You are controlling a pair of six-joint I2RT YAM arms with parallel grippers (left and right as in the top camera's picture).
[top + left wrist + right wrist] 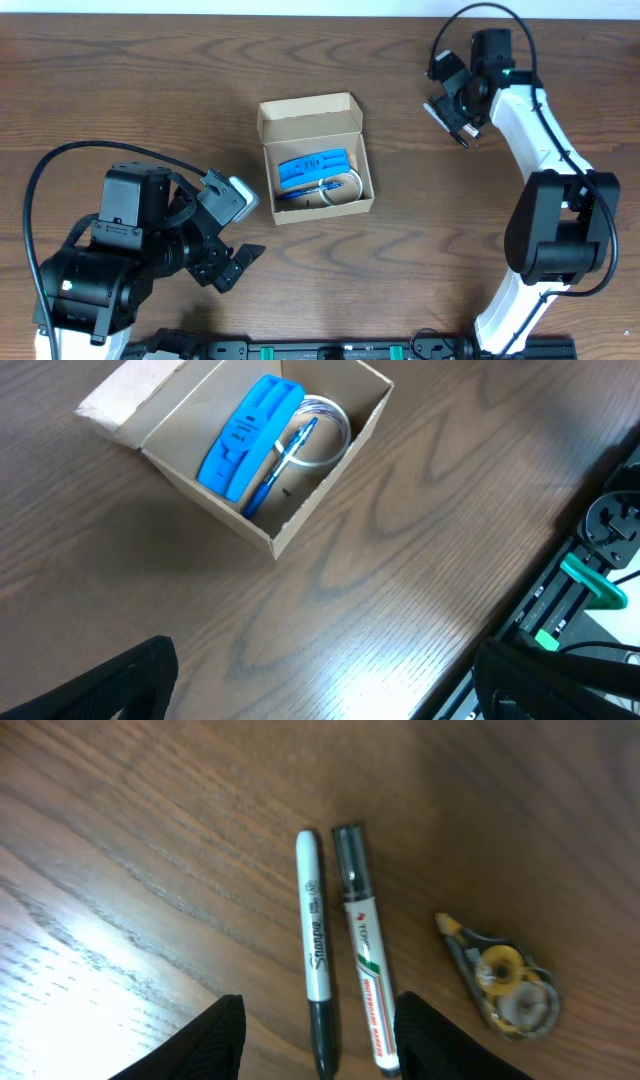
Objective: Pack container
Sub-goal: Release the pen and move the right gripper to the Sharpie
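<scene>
**A:** Right gripper (318, 1020) is low over the table (400, 260), fingers (215, 1040) apart, nothing clamped. Two markers lie on the wood in the gap.

**B:** Grey marker (317, 945) and white marker (360, 940), side by side, barrels running straight down the gap. A squeeze would cross both, I'd say.

**A:** The tape roller (500, 985) sits outside the fingers, off to one side.

**B:** And the box (308, 117)?

**A:** Mid-table, lid back, off to that arm's left, well apart. There's a blue plastic tool inside.

**B:** Left gripper (238, 268) is spread wide and empty, near the box. The markers look like the right arm's job.
</scene>
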